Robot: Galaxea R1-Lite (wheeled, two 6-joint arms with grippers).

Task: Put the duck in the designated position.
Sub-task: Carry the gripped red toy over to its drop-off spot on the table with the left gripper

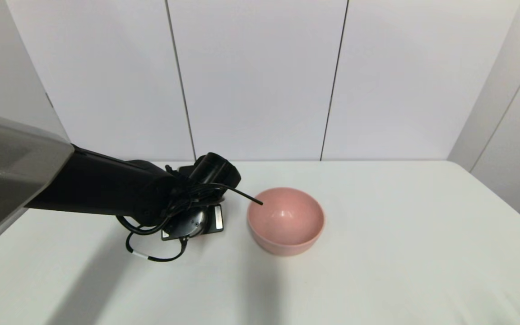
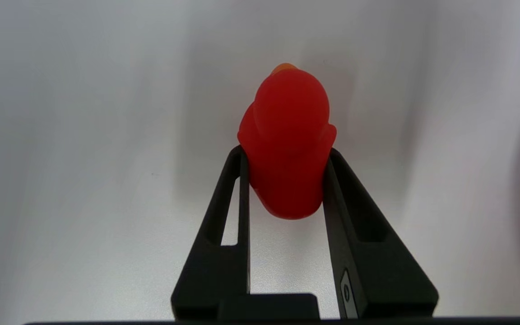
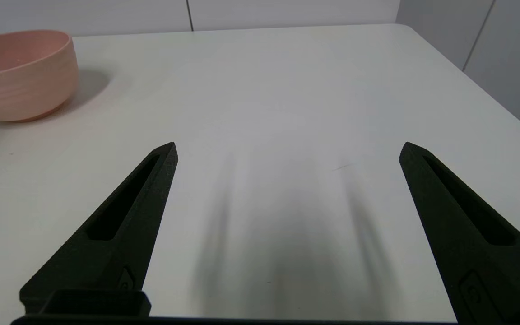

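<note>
The duck point(image 2: 289, 140), glossy red with an orange beak tip, sits between the two black fingers of my left gripper point(image 2: 286, 152), which is shut on its body. White table surface fills the left wrist view behind it. In the head view my left arm point(image 1: 183, 198) reaches in from the left and points down just left of the pink bowl point(image 1: 282, 246); the wrist hides the duck and fingers there. My right gripper point(image 3: 289, 146) is open over bare table, with nothing between its fingers, and is out of the head view.
The pink bowl point(image 3: 20, 76) stands empty near the table's middle, far off to one side in the right wrist view. A black cable point(image 1: 242, 195) from the left wrist reaches to the bowl's rim. Wall panels close the far table edge point(image 1: 377, 161).
</note>
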